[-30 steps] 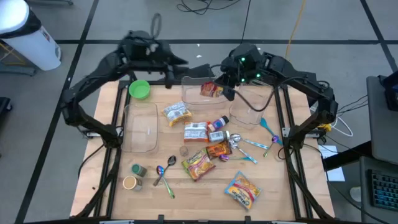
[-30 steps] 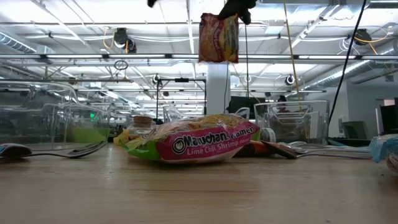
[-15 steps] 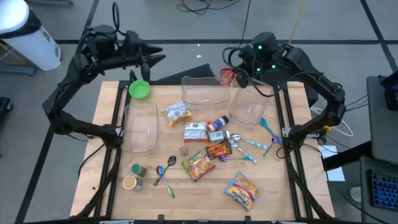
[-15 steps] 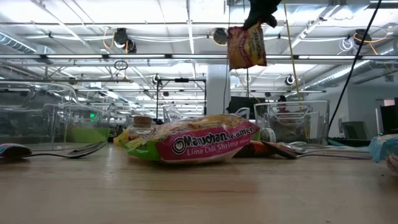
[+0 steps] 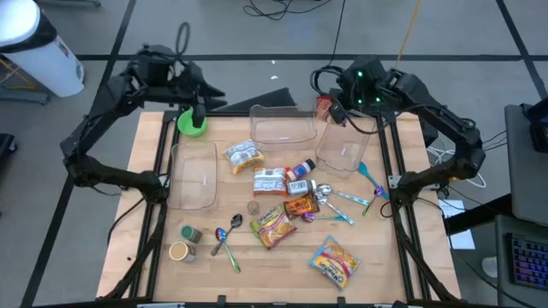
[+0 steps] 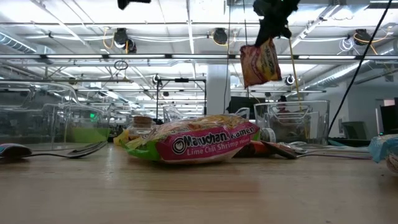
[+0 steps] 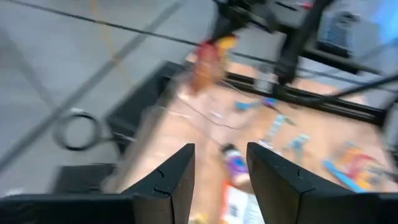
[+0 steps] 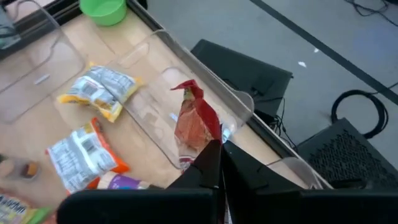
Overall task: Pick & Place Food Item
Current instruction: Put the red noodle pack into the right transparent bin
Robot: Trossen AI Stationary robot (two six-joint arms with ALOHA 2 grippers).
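My right gripper (image 8: pixel 214 155) holds a red noodle packet (image 8: pixel 194 124) by its upper edge, jaws pinched tight on it, high above the far right corner of the desk (image 5: pixel 282 257). In the overhead view the packet hangs at the gap between the long clear bin (image 5: pixel 282 127) and the square clear tub (image 5: pixel 342 147); I cannot say for sure which it is over.

Seen from desk height, the packet (image 6: pixel 260 62) dangles slack and tilted under the gripper, well above everything below. To place it cleanly I would first settle it squarely over one container, let the swing die, then lower it inside the walls before letting go, since a limp packet dropped from height may catch a rim.

My left gripper (image 7: pixel 214 171) waits raised near the green bowl (image 5: pixel 192 122) at the far left corner, jaws partly apart and holding nothing.
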